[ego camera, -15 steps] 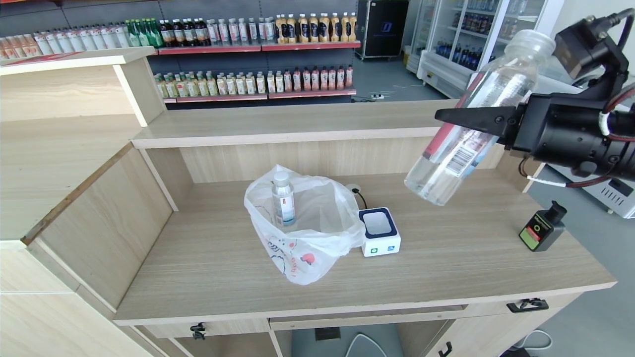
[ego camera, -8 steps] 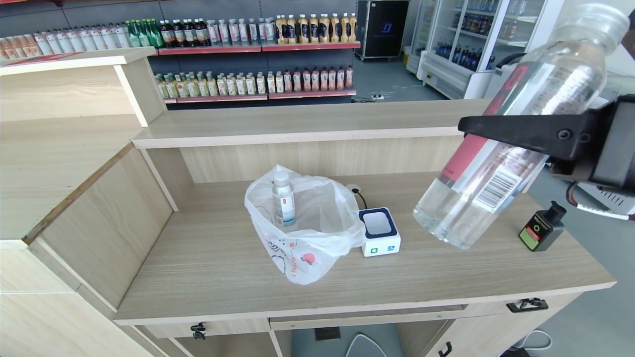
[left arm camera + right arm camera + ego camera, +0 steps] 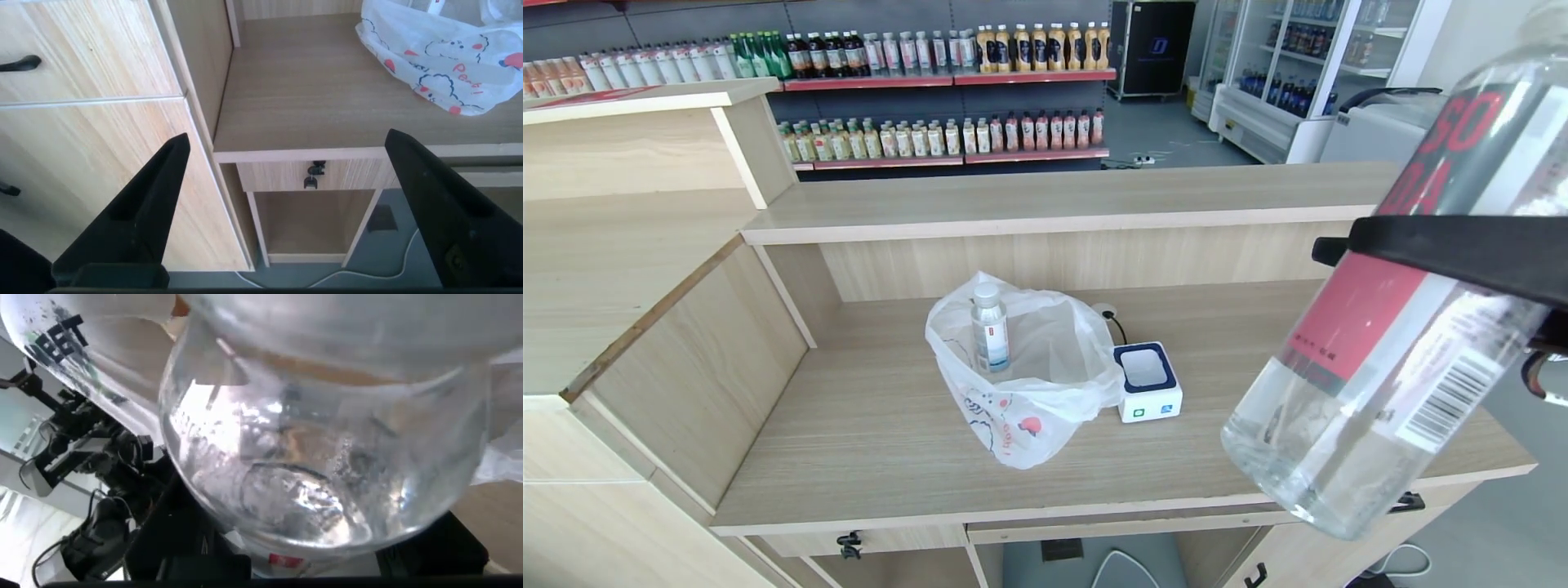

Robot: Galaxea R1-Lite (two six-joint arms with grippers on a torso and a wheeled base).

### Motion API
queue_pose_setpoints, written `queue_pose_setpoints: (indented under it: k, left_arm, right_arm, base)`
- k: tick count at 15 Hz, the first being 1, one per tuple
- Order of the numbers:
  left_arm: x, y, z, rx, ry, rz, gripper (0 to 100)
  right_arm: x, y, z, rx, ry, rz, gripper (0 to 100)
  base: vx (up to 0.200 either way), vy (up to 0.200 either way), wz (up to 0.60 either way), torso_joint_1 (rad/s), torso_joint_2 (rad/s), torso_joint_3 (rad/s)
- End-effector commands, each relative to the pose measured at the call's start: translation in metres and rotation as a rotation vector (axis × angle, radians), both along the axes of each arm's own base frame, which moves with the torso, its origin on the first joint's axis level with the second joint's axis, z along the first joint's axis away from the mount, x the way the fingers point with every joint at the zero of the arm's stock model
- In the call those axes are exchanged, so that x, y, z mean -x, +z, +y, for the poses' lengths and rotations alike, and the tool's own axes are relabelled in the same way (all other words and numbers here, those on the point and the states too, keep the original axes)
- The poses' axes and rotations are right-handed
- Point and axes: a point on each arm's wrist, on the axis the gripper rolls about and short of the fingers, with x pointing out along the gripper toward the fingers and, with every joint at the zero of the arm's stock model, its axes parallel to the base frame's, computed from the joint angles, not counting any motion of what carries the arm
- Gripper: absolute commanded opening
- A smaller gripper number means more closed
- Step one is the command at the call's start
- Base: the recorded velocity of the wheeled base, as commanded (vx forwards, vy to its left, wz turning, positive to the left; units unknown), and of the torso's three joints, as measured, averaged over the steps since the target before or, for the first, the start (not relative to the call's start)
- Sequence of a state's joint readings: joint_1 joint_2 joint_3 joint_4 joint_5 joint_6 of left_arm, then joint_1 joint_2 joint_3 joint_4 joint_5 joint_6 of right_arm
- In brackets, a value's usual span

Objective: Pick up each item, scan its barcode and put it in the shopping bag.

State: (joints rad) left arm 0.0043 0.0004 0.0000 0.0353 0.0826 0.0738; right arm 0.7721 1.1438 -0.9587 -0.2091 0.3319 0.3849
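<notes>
Since 1 s ago the R claw [image 3: 1339, 260] has swung its water bottle [image 3: 1388, 351] off the counter's far right part, higher & toward the head cam. It now hangs over the front right corner of the counter [image 3: 1217, 457]. Shopping bag, scanner & small bottle haven't shifted.

R claw: clenched on the water bottle, one black finger across the label. The bottle is tilted, w/ cap end above the claw & base below it. Wrist view looks onto the cap end & clear shoulder [image 3: 327, 457]. Barcode [image 3: 1450, 400] sits just below the claw's finger, facing the head cam, not the scanner.

Scanner [image 3: 1147, 381]: white box w/ blue-rimmed window, well to the R claw's left & lower. It stands just beside the shopping bag [image 3: 1029, 408], which is farther left again. Bag is open w/ the small bottle [image 3: 989, 328] upright inside, so one item is prob. done.

L claw [image 3: 288, 140]: fingers spread, holding nothing, low by the counter's front edge. The bag [image 3: 441, 49] is ahead of it, well apart.

Meaning: pick is done, scan not yet. The swing took the barcode away from the scanner window, prob. to re-aim. Next move needs the barcode turned down onto the window, then the bottle goes into the bag. Risk: a smooth, tilted bottle could slip in the grip.
</notes>
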Motion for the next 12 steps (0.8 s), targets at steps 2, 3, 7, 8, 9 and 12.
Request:
queue_pose_setpoints:
  k: [2, 3, 7, 8, 9, 12]
  left_arm:
    - [0.0, 0.0, 0.0, 0.0, 0.001, 0.0, 100]
    - [0.0, 0.0, 0.0, 0.0, 0.001, 0.0, 100]
    - [0.0, 0.0, 0.0, 0.0, 0.001, 0.0, 100]
    - [0.0, 0.0, 0.0, 0.0, 0.001, 0.0, 100]
    - [0.0, 0.0, 0.0, 0.0, 0.001, 0.0, 100]
    - [0.0, 0.0, 0.0, 0.0, 0.001, 0.0, 100]
  right_arm:
    - [0.0108, 0.0023, -0.0021, -0.014, 0.039, -0.016, 0]
    - [0.0129, 0.001, -0.0023, -0.013, 0.046, -0.014, 0]
    - [0.0155, -0.0015, -0.0042, -0.01, 0.046, -0.015, 0]
    - [0.0155, -0.0015, -0.0042, -0.01, 0.046, -0.015, 0]
    - [0.0153, -0.0015, -0.0044, -0.007, 0.043, -0.02, 0]
    - [0.0148, -0.0008, -0.0055, -0.004, 0.035, -0.032, 0]
  base:
    - [0.0, 0.0, 0.0, 0.0, 0.0, 0.0]
    - [0.0, 0.0, 0.0, 0.0, 0.0, 0.0]
    - [0.0, 0.0, 0.0, 0.0, 0.0, 0.0]
    - [0.0, 0.0, 0.0, 0.0, 0.0, 0.0]
    - [0.0, 0.0, 0.0, 0.0, 0.0, 0.0]
    - [0.0, 0.0, 0.0, 0.0, 0.0, 0.0]
